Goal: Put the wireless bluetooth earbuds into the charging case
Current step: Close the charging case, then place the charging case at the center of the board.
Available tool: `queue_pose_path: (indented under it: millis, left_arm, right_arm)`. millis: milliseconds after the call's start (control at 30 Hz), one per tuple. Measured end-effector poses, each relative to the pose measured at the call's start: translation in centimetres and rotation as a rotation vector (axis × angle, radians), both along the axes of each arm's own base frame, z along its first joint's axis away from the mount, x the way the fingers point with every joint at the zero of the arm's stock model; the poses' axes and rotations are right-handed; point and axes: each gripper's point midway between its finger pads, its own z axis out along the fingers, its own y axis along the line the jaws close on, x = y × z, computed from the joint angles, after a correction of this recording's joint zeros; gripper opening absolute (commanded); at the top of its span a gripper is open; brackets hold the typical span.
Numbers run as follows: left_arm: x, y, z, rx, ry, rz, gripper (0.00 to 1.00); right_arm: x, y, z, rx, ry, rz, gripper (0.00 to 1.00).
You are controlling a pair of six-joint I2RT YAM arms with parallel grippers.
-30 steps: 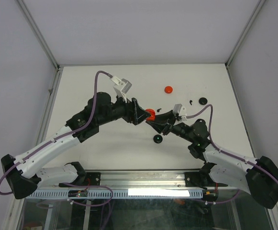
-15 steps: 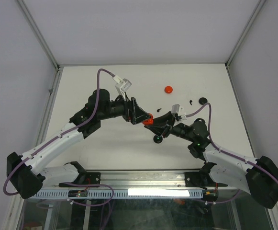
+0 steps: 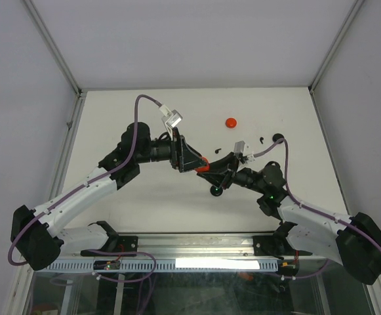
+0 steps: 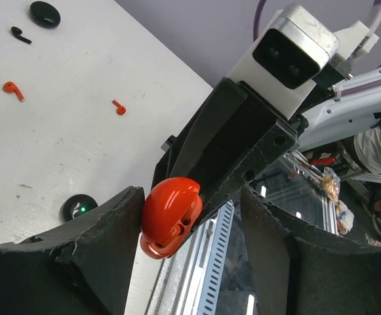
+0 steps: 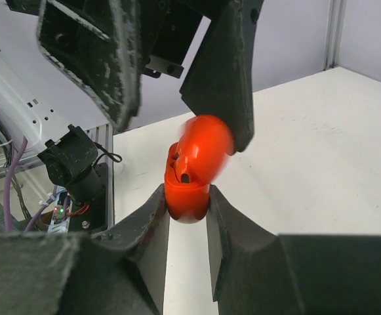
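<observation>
Aloft, red case (image 5: pixel 195 161) in right jaws

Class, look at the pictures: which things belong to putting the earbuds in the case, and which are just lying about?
Job: red case, held by the right gripper; left gripper, touching its top; red earbud; second red earbud; black earbud.
Lying about: red disc; black disc; black disc with green light.
</observation>
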Motion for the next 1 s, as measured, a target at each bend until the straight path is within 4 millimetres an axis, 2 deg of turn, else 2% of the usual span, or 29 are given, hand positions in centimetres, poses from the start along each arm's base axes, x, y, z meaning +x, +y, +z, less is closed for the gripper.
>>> queue_pose_path:
  millis: [200,367,433,533,733,1000]
  left_arm:
    - [-0.8,-0.1,0.5,-0.025,-0.018,-0.048,0.6]
    - [-1.2,0.1,1.2,-0.042,-0.038,-0.063,0.67]
    - [-1.0,0.5,1.2,-0.035,-0.044,-0.045,0.69]
    - [0.3,1.6,0.6,0.011,-0.049,0.045,0.74]
    - [4.4,4.9,-2.1,0.203,-0.056,0.305,0.8]
    - [7.5,9.4,-4.9,0.439,-0.123,0.522,0.9]
  right_arm:
    - [0.0,0.1,-1.2,-0.03,0.061,0.004,0.0]
    - [0.3,0.0,-3.3,-0.089,0.151,-0.012,0.0]
    - [0.7,-0.2,-4.3,-0.124,0.203,-0.035,0.0]
    - [1.8,-0.9,-5.9,-0.192,0.299,-0.105,0.0]
    - [3.5,-4.3,-9.3,-0.305,0.471,-0.284,0.0]
    - [4.2,-10.1,-15.2,-0.501,0.723,-0.534,0.0]
